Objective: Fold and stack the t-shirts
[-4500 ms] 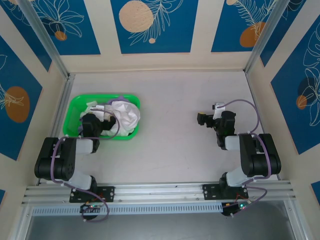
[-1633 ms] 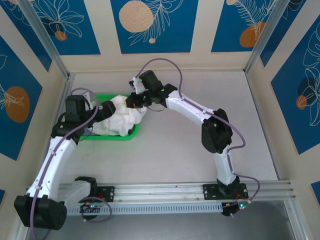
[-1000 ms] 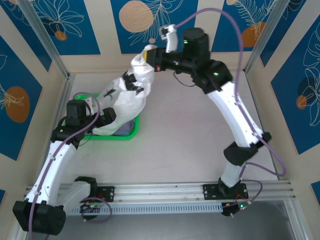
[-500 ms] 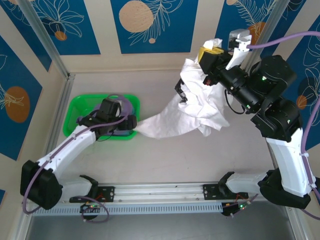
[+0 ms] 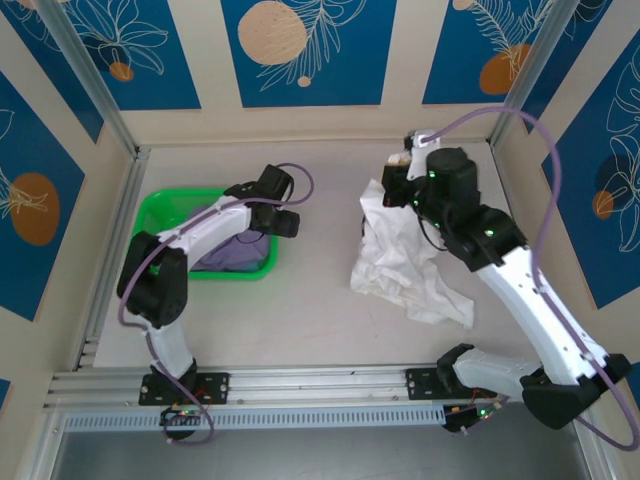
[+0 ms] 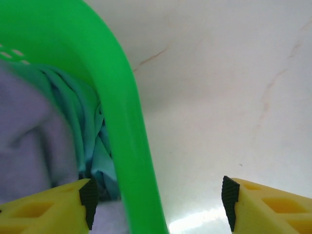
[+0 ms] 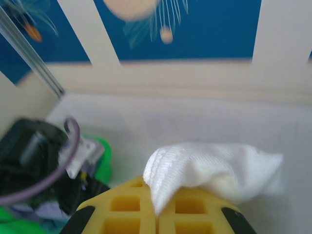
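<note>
The white t-shirt lies crumpled on the table right of centre, its upper end lifted. My right gripper is shut on that upper end; in the right wrist view a ribbed white fold is pinched between the yellow fingers. The pale lavender t-shirt lies in the green basket. My left gripper hangs open over the basket's right rim. In the left wrist view the green rim runs between the pads, with lavender cloth and a teal cloth inside.
The basket stands at the left of the table, near the left wall rail. Bare table lies between the basket and the white shirt and along the front. Patterned walls close in the back and sides.
The right arm has lifted the white t-shirt out of the basket and over to the table right of centre. The left gripper has moved to the basket's right rim.
</note>
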